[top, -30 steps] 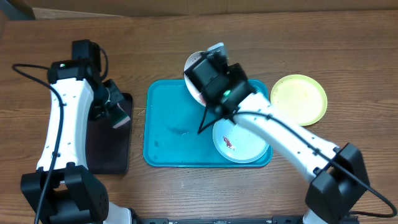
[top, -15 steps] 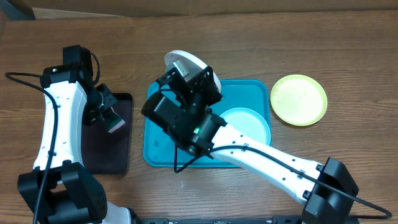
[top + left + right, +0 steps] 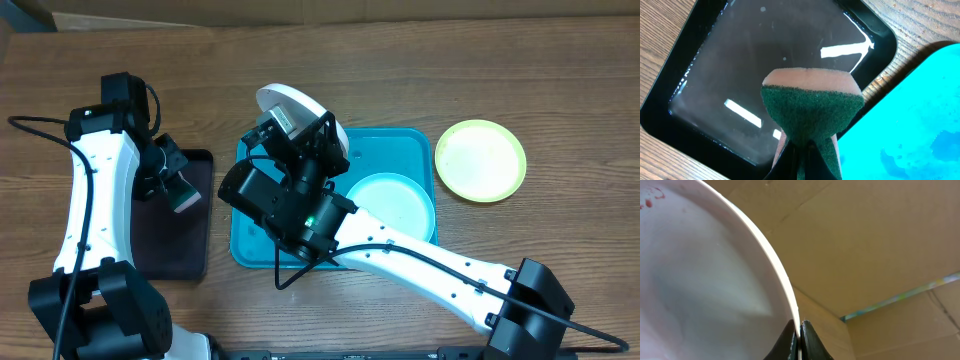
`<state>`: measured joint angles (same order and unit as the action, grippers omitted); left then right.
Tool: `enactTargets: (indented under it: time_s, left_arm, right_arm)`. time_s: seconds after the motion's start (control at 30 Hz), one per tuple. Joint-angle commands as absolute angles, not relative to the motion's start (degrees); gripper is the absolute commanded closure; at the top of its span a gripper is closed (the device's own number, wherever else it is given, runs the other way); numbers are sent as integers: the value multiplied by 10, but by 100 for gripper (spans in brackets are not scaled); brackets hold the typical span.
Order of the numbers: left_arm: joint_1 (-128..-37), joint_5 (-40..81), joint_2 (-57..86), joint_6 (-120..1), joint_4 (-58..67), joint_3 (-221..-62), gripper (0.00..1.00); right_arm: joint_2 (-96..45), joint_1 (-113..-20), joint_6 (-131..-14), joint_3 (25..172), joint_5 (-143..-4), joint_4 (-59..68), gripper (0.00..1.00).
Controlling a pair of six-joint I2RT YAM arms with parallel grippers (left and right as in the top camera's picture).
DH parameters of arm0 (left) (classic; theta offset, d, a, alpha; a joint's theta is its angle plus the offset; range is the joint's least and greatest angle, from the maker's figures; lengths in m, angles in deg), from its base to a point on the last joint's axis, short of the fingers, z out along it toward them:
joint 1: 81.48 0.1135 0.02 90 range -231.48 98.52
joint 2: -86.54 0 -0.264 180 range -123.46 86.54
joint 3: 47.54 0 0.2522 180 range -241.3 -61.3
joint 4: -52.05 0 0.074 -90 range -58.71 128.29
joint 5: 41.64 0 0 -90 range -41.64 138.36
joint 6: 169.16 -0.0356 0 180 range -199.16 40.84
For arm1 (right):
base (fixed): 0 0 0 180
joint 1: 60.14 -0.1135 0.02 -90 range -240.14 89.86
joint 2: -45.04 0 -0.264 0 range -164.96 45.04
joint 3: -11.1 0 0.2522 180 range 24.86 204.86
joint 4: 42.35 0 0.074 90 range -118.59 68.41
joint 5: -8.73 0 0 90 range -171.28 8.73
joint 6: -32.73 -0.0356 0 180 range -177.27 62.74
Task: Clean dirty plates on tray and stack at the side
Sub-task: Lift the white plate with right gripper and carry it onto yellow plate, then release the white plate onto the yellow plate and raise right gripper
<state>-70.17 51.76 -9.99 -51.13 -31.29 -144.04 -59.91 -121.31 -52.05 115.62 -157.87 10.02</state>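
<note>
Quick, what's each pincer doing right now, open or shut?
Left pincer: shut on the green sponge.
Right pincer: shut on the white plate, at its rim.

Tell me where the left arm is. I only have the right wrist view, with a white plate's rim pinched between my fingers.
Observer: The left gripper is shut on a green-faced sponge, held above the black tray.
Operator: Where is my plate relative to the blue tray?
Observer: The white plate is tilted over the far-left corner of the turquoise tray, clamped in the right gripper.
Operator: And the other plates?
Observer: The mint plate lies in the tray's right half. The yellow-green plate sits on the table, past the tray's right edge.
</note>
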Motion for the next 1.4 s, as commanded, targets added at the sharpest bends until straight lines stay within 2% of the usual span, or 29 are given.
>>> enactTargets:
  time_s: [0.0,0.17,0.27,0.37,0.47,0.6,0.67,0.8,1.0,1.07,1.23,1.37]
  left_arm:
    - [-701,513,-97,-522,-313,-1435,96]
    - [-701,513,-97,-522,-313,-1435,96]
    - [-701,513,-97,-522,-315,-1435,96]
    - [-701,513,-97,-522,-314,-1435,96]
    - [-701,513,-97,-522,-315,-1435,95]
    - [-701,512,-97,-522,-311,-1435,96]
    - [-701,512,-97,-522,-312,-1435,95]
    - [-702,510,-97,-522,-315,-1435,95]
    - [-702,506,-97,-522,-315,-1435,96]
    - [-702,506,-97,-522,-316,-1435,96]
    - [-703,501,-97,-521,-317,-1435,95]
    - [-703,500,-97,-521,-315,-1435,96]
  right_arm:
    - [-582,-1215,-556,1172,-1555,100,96]
    - [-582,-1192,-563,1167,-1423,145,96]
    - [-582,-1183,-646,1166,-1421,188,96]
    - [-582,-1171,-655,1160,-1437,210,96]
    - [-580,-1171,-712,1160,-1487,229,96]
    - [-581,-1157,-651,1160,-1479,231,96]
    - [-580,-1138,-729,1160,-1472,236,96]
    - [-580,-1061,-836,1160,-1307,236,96]
    - [-579,-885,-1041,1160,-1088,286,96]
    - [-579,-824,-1083,1160,-1066,318,96]
    - [-579,-704,-1090,1150,-1069,377,96]
    - [-579,-654,-1089,1129,-1067,384,96]
